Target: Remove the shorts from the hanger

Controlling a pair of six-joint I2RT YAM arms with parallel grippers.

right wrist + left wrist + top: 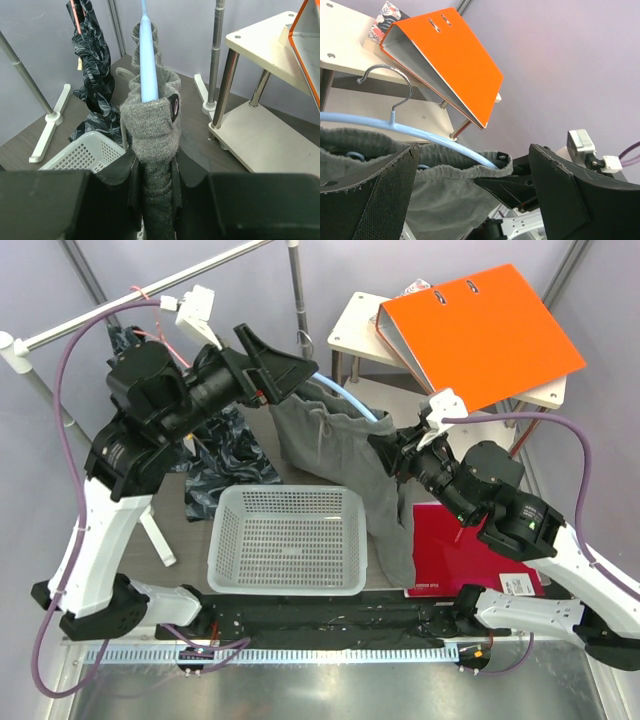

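Observation:
The grey shorts [345, 455] hang on a light blue hanger [352, 398] above the table, their waistband stretched over it. My right gripper [397, 452] is shut on the right end of the waistband [152, 150], with the hanger's arm [148, 60] running away from it. My left gripper [288, 365] is open at the shorts' upper left. In the left wrist view its fingers [375, 197] stand wide apart with the grey cloth [445, 200] and the hanger [420, 133] between them, not touching. The hanger's metal hook [390, 82] hangs free.
A white mesh basket [288, 585] sits under the shorts at the front. A dark floral garment [225, 465] hangs at the left by a rack. An orange binder [480, 330] lies on a cream side table [355, 325]. A red folder [455, 550] lies at the right.

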